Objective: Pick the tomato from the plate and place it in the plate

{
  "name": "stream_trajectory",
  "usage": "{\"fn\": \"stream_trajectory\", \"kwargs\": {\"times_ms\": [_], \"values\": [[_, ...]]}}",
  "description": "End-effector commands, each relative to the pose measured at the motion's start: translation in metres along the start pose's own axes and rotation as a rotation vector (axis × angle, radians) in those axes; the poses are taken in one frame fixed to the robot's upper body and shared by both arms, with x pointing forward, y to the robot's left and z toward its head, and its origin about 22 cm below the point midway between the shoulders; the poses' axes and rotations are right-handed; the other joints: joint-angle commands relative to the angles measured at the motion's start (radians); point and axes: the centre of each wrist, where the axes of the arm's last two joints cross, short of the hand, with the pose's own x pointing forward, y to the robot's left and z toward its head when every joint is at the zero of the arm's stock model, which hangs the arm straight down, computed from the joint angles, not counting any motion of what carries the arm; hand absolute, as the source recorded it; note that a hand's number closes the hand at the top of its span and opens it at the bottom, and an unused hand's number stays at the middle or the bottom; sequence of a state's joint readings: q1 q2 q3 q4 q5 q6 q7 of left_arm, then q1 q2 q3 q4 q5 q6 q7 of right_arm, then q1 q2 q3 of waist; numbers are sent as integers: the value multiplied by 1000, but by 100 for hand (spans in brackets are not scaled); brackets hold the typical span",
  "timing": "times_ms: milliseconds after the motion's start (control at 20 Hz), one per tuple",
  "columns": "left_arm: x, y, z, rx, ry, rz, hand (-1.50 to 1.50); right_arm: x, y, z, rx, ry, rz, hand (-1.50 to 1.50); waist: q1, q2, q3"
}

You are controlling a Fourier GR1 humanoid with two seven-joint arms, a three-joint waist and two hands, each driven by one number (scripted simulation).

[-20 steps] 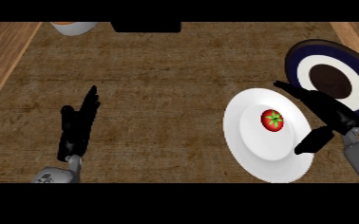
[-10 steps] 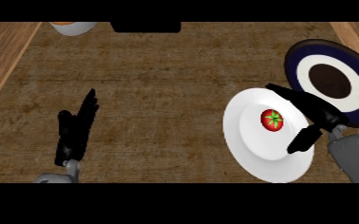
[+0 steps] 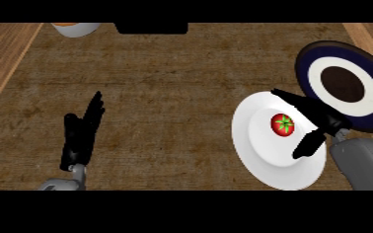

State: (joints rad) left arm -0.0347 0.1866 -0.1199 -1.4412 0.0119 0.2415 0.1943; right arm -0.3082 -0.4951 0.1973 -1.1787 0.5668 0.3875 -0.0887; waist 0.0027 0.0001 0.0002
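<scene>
Tomato, small, red and green-stemmed [image 3: 282,124], sits at the centre of the white round plate [image 3: 266,163] at lower right. Just beside it, the black right hand [image 3: 320,120] spreads apart, untouching. Lower left, the left hand [image 3: 80,133] rests straight-fingered. A navy-rimmed plate [image 3: 312,61] lies at upper right.

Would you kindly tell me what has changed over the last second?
The right robot hand has moved left over the white round plate, its open fingers now flanking the red tomato without holding it. The tomato, the dark blue plate and the left robot hand stayed put.
</scene>
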Motion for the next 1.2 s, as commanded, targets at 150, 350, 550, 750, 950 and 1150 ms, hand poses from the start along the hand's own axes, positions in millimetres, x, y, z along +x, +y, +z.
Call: {"fn": "stream_trajectory", "kwargs": {"times_ms": [150, 350, 550, 750, 950, 1150], "values": [[15, 12, -12, -3, -1, -13, 0, -12, 7, -1, 25, 16, 12, -150, -1, 0, 0], [1, -7, 1, -2, -11, 3, 0, -15, 32, -16, 24, -18, 84, 150, 1, 1, 0], [11, 4, -5, 3, -6, 12, 0, -22, 6, -12, -47, -57, 91, 150, 0, 0, 0], [12, 14, -5, -5, 4, -12, 0, 6, 17, 0, -78, -60, 121, 150, -9, -2, -1], [1, 5, 3, -19, -7, -6, 0, 4, 9, -44, -255, 70, 166, 150, 12, 3, 0], [7, 15, -4, -25, -4, -9, 0, 37, 6, -73, -418, 193, 203, 150, 25, 7, 1]]}}
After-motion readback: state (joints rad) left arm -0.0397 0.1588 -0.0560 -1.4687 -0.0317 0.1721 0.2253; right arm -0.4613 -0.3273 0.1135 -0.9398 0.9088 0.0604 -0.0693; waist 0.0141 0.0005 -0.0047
